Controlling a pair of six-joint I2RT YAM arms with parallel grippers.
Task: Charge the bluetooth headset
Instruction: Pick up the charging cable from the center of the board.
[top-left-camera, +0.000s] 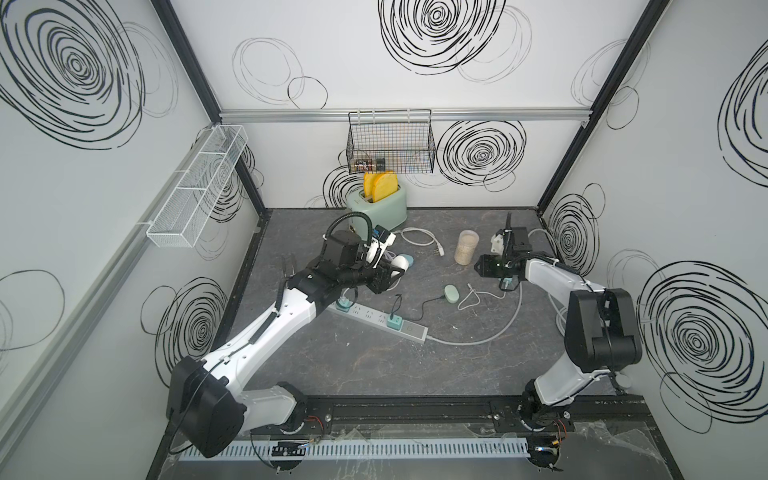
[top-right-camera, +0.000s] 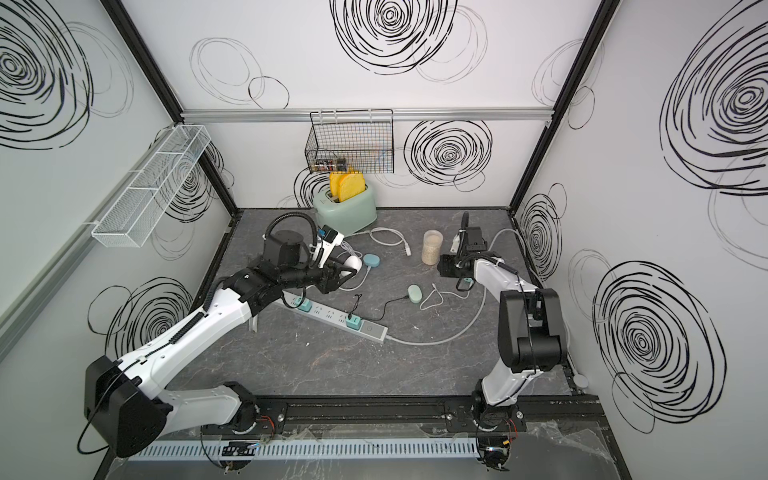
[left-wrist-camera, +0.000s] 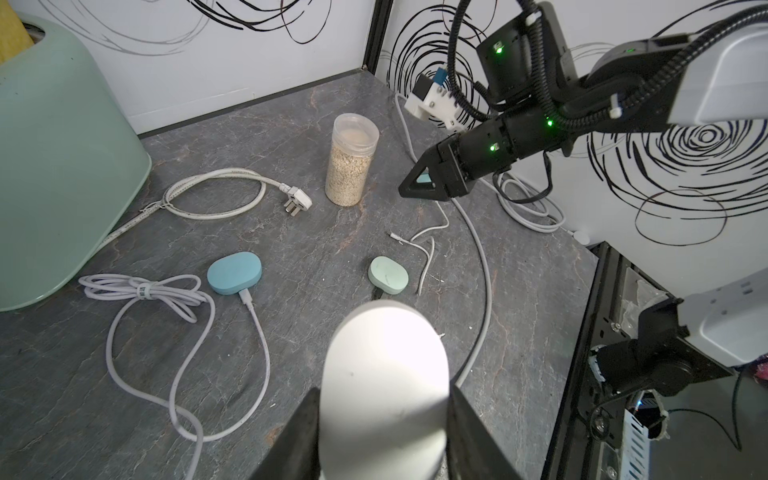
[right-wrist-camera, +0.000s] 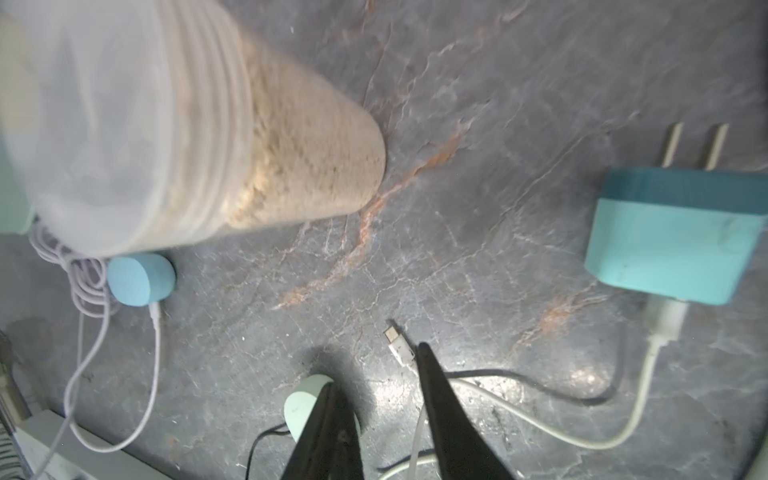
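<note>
Left wrist view has the left gripper (left-wrist-camera: 384, 411) clamped on a white headset case (left-wrist-camera: 386, 357), which fills the gap between its jaws. In both top views that gripper sits at about 10 o'clock on the tabletop (top-left-camera: 374, 365), in front of the mint toaster (top-left-camera: 382, 208). The right gripper (right-wrist-camera: 376, 365), at about 2 o'clock beside a jar of grain (left-wrist-camera: 351, 166), has its jaws part-way apart with nothing between them. The loose plug tip (right-wrist-camera: 397, 338) of a white cable (right-wrist-camera: 640, 399) lies just beside one finger, and the cable's other end sits in a teal charger (right-wrist-camera: 673, 245) lying on the tabletop with its prongs free. Near the centre, a green case (top-left-camera: 450, 292) carries a black cable (top-left-camera: 438, 297) running to the power strip (top-left-camera: 374, 318), toward 8 o'clock of it. A blue case (left-wrist-camera: 234, 273) with a lilac cable (left-wrist-camera: 166, 299) lies near the left gripper
</note>
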